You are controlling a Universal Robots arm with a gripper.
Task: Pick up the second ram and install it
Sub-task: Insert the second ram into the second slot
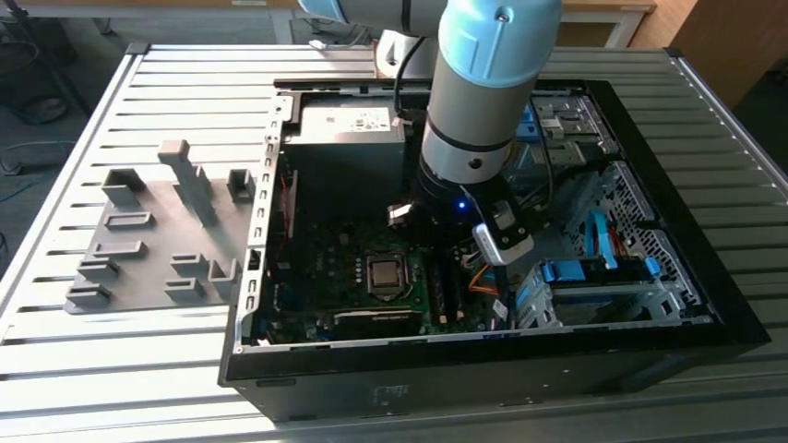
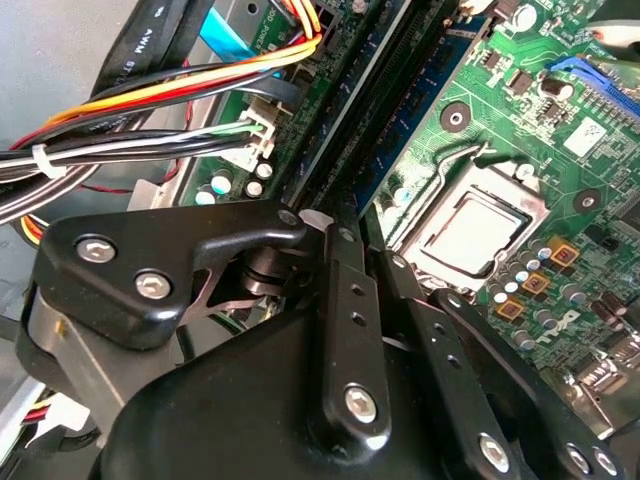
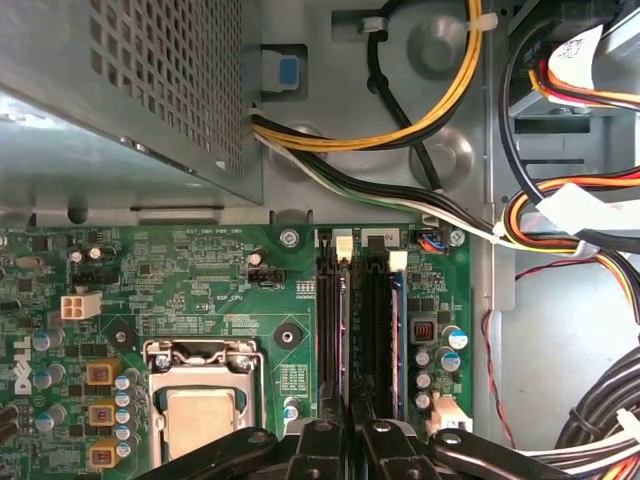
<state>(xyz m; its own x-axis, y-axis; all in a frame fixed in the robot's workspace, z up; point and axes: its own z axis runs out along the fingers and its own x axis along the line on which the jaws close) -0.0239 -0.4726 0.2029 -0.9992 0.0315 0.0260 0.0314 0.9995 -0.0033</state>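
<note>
Inside the open computer case (image 1: 689, 277), the gripper (image 3: 350, 432) is seen lowered over the motherboard's (image 3: 200, 290) memory slots (image 3: 330, 310), fingers (image 2: 345, 330) drawn close together. The second ram (image 3: 396, 330) is seated in a slot just ahead of the fingertips, beside the processor socket (image 3: 200, 400). Whether it is pinched cannot be told.

A ribbed grey metal table (image 1: 136, 83) stands on a grey floor (image 1: 37, 55); wooden furniture (image 1: 726, 37) stands behind it.
</note>
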